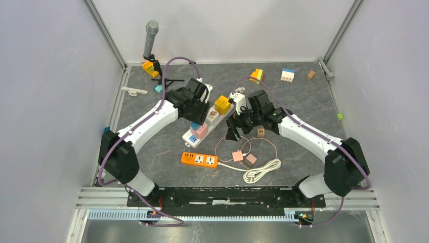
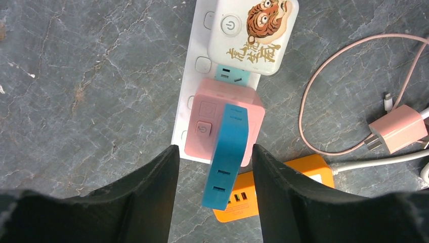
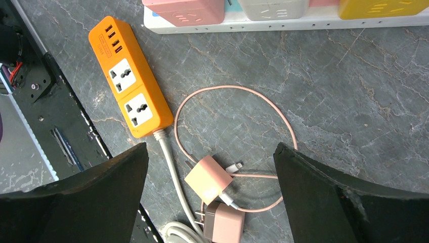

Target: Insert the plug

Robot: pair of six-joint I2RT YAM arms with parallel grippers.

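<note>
The blue slab-shaped plug adapter [image 2: 227,152] sits low in the middle of the left wrist view, leaning against the pink cube-shaped adapter [image 2: 207,109] at the lower end of the long white power strip [image 2: 195,66]. Whether its prongs are seated cannot be told. The left pincer [image 2: 212,152] straddles it with its jaws apart: the right-hand finger is just beside the blue face and the other is well clear. Higher on the strip sits a white adapter with a tiger print [image 2: 253,35].

In the right wrist view, the right pincer [image 3: 210,147] hangs spread wide over two pink charger blocks [image 3: 207,178] and their looped pink cable [image 3: 283,116]. An orange plastic power strip [image 3: 130,76] lies at upper left on the grey marbled bench [image 3: 354,101].
</note>
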